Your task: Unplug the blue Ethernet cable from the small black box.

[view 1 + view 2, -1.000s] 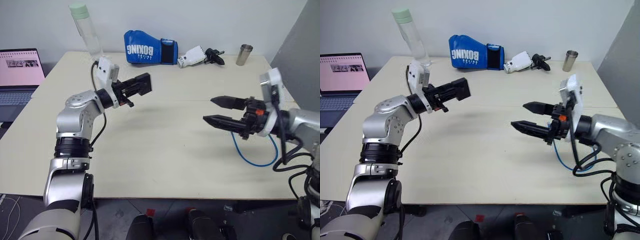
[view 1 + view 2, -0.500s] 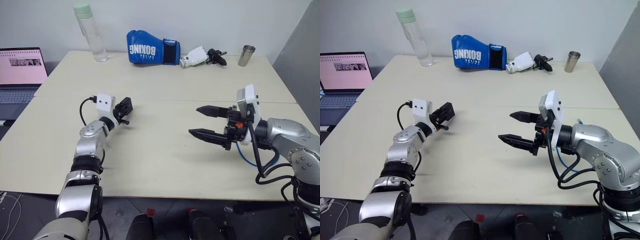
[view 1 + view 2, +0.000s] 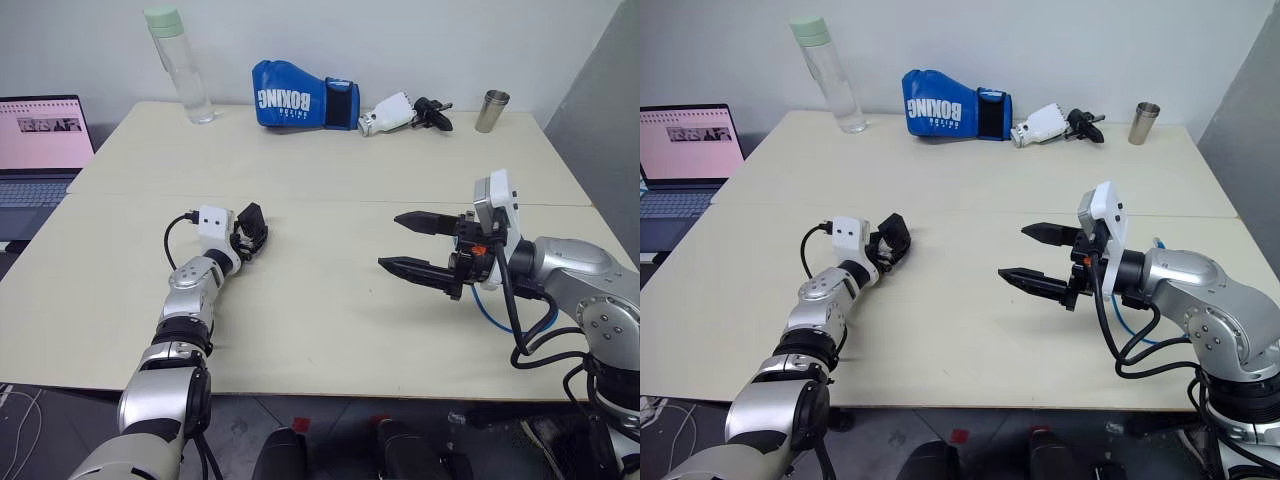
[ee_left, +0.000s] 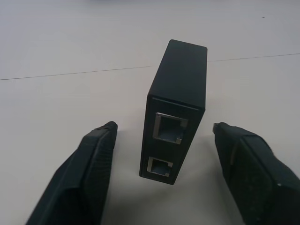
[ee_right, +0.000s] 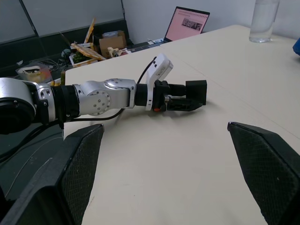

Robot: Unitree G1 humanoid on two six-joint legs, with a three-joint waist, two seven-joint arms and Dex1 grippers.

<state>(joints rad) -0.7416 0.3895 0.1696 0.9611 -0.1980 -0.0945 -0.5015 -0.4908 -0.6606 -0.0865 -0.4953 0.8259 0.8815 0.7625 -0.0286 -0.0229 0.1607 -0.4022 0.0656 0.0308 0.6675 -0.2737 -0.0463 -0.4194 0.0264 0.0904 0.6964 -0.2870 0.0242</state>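
I have brought my left arm down from mid-air to the surface left of its middle, and its fingers (image 4: pixel 96 159), shut on the small black box (image 4: pixel 176 110) a second ago, now stand apart on either side of it; the box stands on edge between them, untouched.

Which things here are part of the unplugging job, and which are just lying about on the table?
Job:
- small black box, on edge, both ports empty
- blue cable, by the right arm

Lying about:
- boxing glove
- water bottle
- metal cup
- white and black tool
- laptop
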